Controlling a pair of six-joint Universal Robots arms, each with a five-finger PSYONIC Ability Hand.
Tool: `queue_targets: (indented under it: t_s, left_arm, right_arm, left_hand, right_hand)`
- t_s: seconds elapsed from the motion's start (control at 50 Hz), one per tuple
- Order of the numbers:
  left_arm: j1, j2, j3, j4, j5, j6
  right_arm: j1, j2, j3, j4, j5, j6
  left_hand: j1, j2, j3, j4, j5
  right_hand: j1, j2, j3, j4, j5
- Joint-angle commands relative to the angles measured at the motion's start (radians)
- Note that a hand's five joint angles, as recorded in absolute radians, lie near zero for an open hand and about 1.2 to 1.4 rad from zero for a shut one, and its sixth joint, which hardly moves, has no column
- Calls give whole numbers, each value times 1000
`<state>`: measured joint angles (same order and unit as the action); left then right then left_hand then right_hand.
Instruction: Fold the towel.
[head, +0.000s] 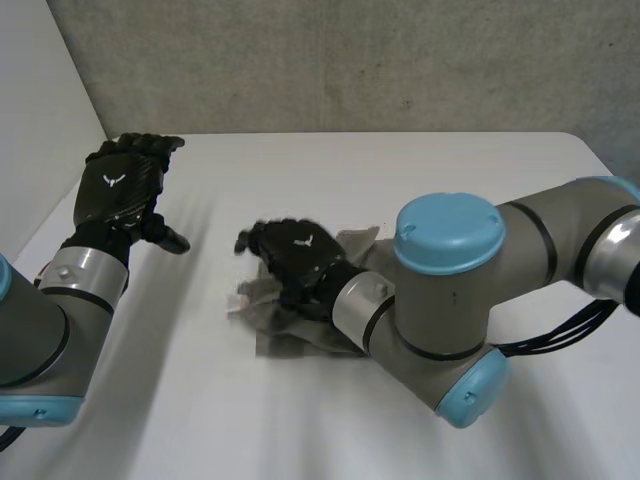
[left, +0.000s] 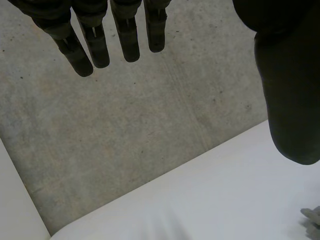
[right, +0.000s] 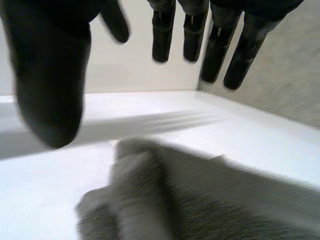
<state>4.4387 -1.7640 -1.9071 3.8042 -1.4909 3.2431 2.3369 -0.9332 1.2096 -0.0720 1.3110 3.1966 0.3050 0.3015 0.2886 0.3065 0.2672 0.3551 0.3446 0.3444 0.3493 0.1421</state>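
We see the towel (head: 300, 338) as a grey, rumpled heap near the middle of the white table (head: 420, 180), with bunched folds and no tidy edges. The right arm reaches in across the table, and part of the cloth lies hidden under its wrist.

The right hand (head: 292, 252) sits over the part of the heap that faces the left arm. In the right wrist view its fingers (right: 217, 55) point straight out and stand well apart from the thumb (right: 47, 75), and nothing is caught between them. There the towel (right: 200, 200) lies below the palm, a thick fold rising beneath the thumb, and the fingertips reach out past the cloth over bare table. We cannot tell whether the palm touches the cloth.

The left hand (head: 122, 185) is well apart from the towel, near the table's far left corner. Its fingers (left: 97, 47) are straight and loosely side by side in the left wrist view, the thumb is set wide of them, and it holds nothing. Beyond those fingertips we see a grey wall (left: 125, 125) meeting the table's edge.
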Motion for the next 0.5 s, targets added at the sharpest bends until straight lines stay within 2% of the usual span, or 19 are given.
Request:
queue_targets:
  t_s: [0.02,0.06,0.12,0.22,0.32,0.38,0.5]
  left_arm:
    - [-10,1,-9,-1,0,0]
    - [-13,6,-20,-1,1,1]
    - [-35,29,-26,-5,0,1]
    - [-101,43,-24,-15,0,-2]
    - [-220,20,8,-27,1,-17]
    - [-248,-3,33,-35,1,-22]
    - [-348,-150,172,-117,1,-23]
  right_arm:
    - [-16,-157,41,34,73,-38]
    - [-53,-235,89,78,67,-38]
    - [-93,-279,120,93,62,-46]
    - [-257,-394,301,101,1,-148]
    - [-358,-424,448,49,-18,-237]
    - [-398,-430,533,-21,-16,-271]
    - [-427,-444,628,-95,-16,-294]
  left_hand:
    - [-86,-82,-69,-87,-222]
    - [-86,-82,-69,-87,-222]
    - [-65,-62,-49,-67,-202]
    - [-50,-47,-34,-52,-187]
    - [-30,-26,-13,-31,-167]
    - [-30,-26,-13,-31,-167]
    - [-24,-20,-8,-25,-161]
  right_hand:
    - [-181,-170,-170,-175,-142]
    - [-181,-170,-170,-175,-142]
    - [-181,-170,-170,-175,-142]
    - [-181,-170,-170,-175,-142]
    - [-181,-170,-170,-175,-142]
    - [-181,-170,-170,-175,-142]
    - [-181,-170,-170,-175,-142]
